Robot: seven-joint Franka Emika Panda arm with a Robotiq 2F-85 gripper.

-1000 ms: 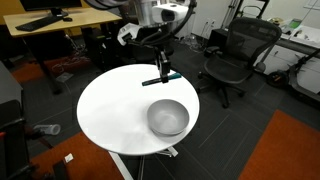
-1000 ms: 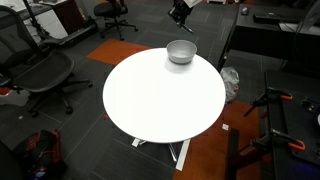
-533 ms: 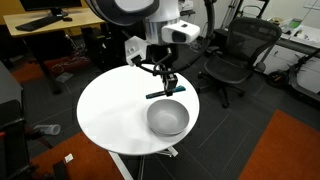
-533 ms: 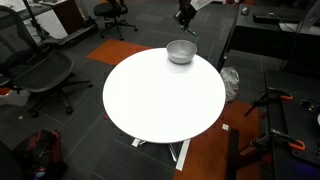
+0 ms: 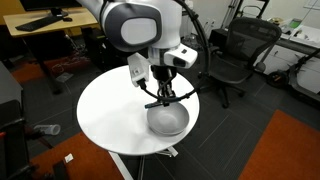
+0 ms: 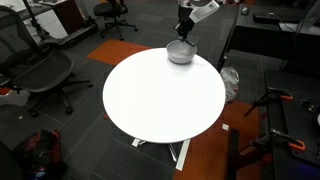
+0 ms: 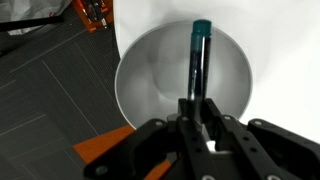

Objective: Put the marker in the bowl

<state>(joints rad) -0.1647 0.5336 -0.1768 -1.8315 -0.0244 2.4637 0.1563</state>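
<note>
Two risks: the marker [image 7: 200, 58] could bounce or roll out of the bowl [image 7: 140, 95] on release, or its end could knock the rim if the arm sinks off-centre.
Cause of a bounce: in an exterior view the marker [image 5: 163, 100] seems to hang above the bowl [image 5: 170, 122], apart from it. A drop from there onto the curved wall may kick it out.
Cause of a knock: the marker lies roughly level and spans a good part of the bowl's opening, so there is little slack near the rim.
Marker place: over the bowl's inside in the wrist view, teal end toward the bowl's far wall.
Fingers: the fingers [image 7: 186, 112] are closed on the marker's dark middle, pinching it.
Arm pose: the arm [image 5: 135, 25] reaches over the worktop [image 5: 105, 110], with the gripper [image 5: 165, 90] pointing straight down above the bowl.
Worktop edge: it runs just beside the bowl [image 6: 181, 52], so an escaped marker could roll to the floor.
</note>
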